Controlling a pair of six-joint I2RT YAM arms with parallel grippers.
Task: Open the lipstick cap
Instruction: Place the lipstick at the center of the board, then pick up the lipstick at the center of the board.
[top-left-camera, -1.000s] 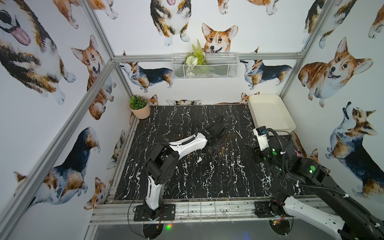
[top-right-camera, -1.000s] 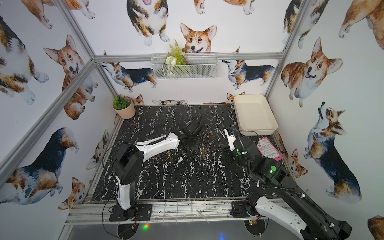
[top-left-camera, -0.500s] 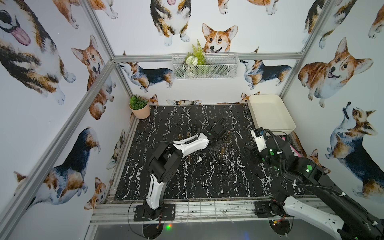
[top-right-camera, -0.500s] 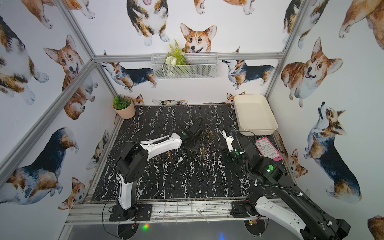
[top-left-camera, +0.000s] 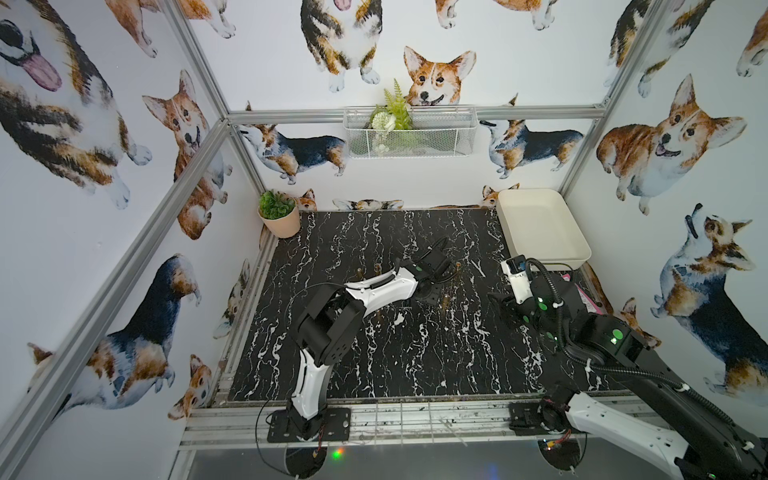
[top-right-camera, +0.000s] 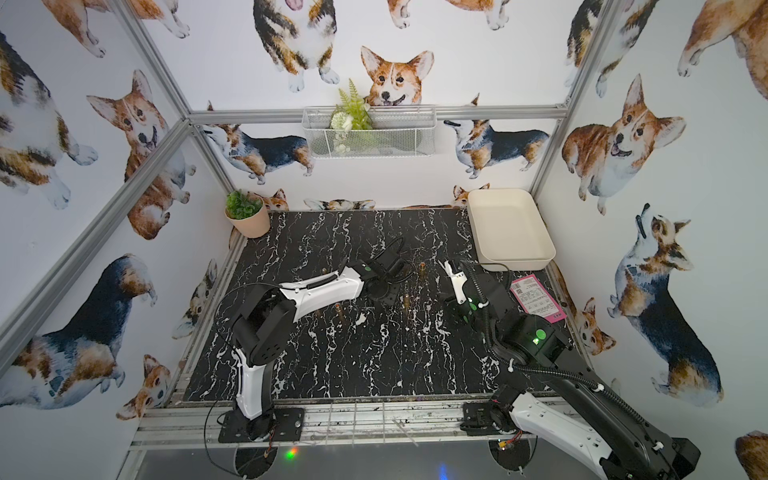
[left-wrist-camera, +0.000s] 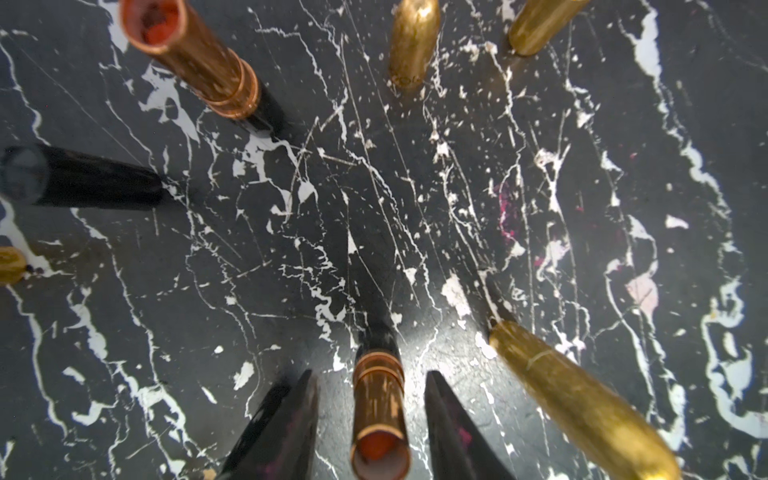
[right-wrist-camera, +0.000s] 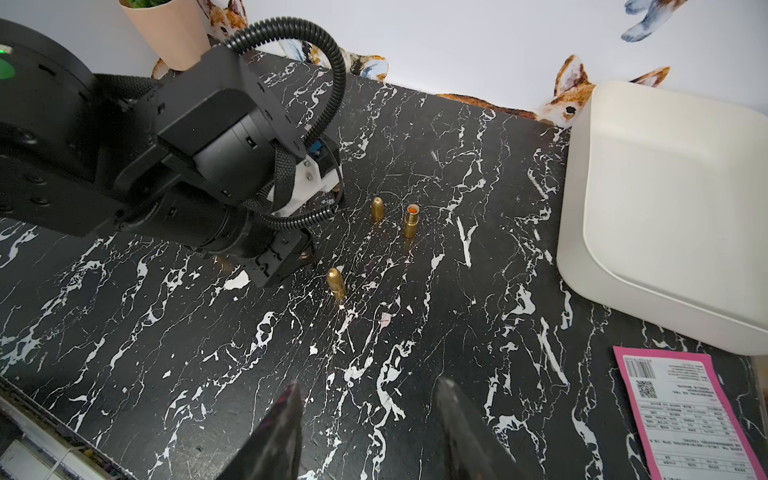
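Observation:
An uncapped lipstick (left-wrist-camera: 380, 409), a copper tube with red inside on a black base, stands upright on the marble table between the fingers of my left gripper (left-wrist-camera: 370, 374). The jaws are open, with a gap on each side of the tube. A gold bullet-shaped cap (left-wrist-camera: 582, 399) stands just beside it. In a top view the left gripper (top-left-camera: 430, 291) points down at mid-table and hides this lipstick. My right gripper (right-wrist-camera: 368, 415) is open and empty over bare table, to the right (top-left-camera: 496, 299).
Other pieces stand around: a second uncapped lipstick (right-wrist-camera: 411, 220), gold caps (right-wrist-camera: 377, 209) (right-wrist-camera: 336, 282) and a black tube (left-wrist-camera: 83, 176). A cream tray (top-left-camera: 540, 224) sits back right, a pink label (top-right-camera: 538, 299) by the right edge, a plant pot (top-left-camera: 280, 220) back left.
My left gripper has moved slightly and is open around the lipstick tube, which stands on the table. The right arm has moved slightly to the left.

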